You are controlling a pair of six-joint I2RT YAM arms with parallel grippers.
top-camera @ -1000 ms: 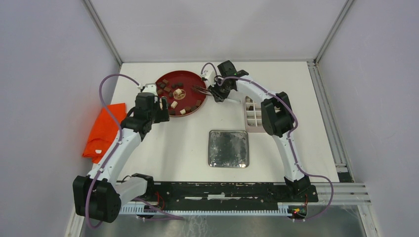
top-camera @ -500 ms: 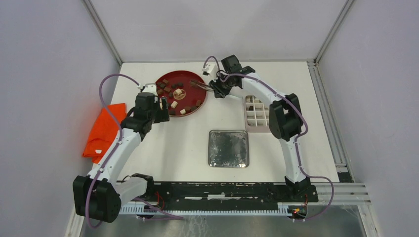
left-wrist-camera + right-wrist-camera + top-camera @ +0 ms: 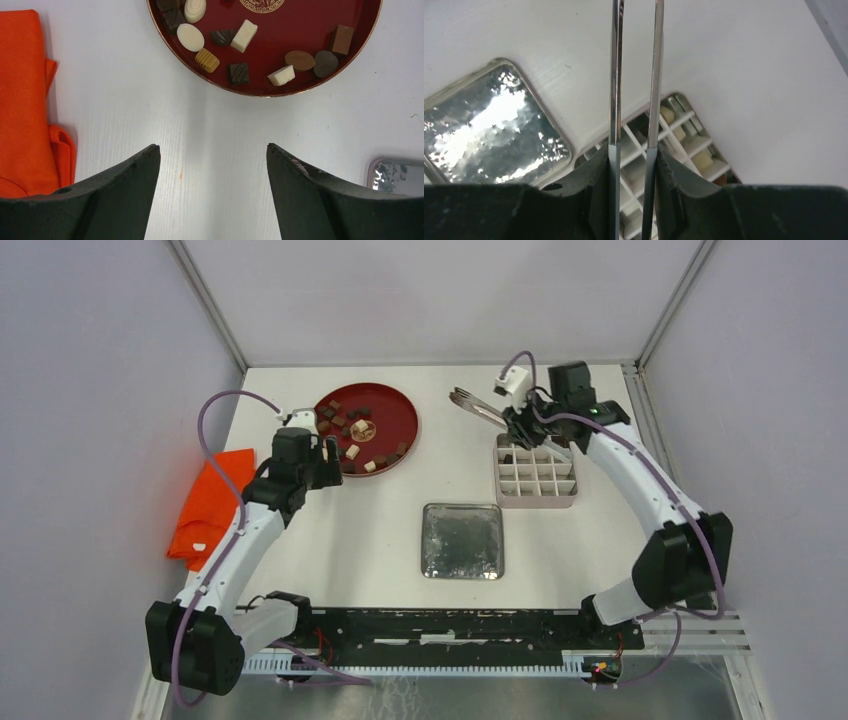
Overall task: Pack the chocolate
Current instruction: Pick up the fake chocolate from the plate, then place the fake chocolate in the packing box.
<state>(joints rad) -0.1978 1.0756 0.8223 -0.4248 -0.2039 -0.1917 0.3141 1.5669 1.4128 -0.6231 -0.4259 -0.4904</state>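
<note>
Packing barely begun, I judge. Most chocolate sits on red plate. Few pieces in grid box, most cells look unfilled. Right gripper clamped partway on metal tongs above box's far edge. Tong tips between plate and box, load unknown. Left gripper wide, holding nothing, near plate.

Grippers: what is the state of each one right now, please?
Left gripper: open, fingers holding nothing.
Right gripper: closed on the metal tongs.
</note>
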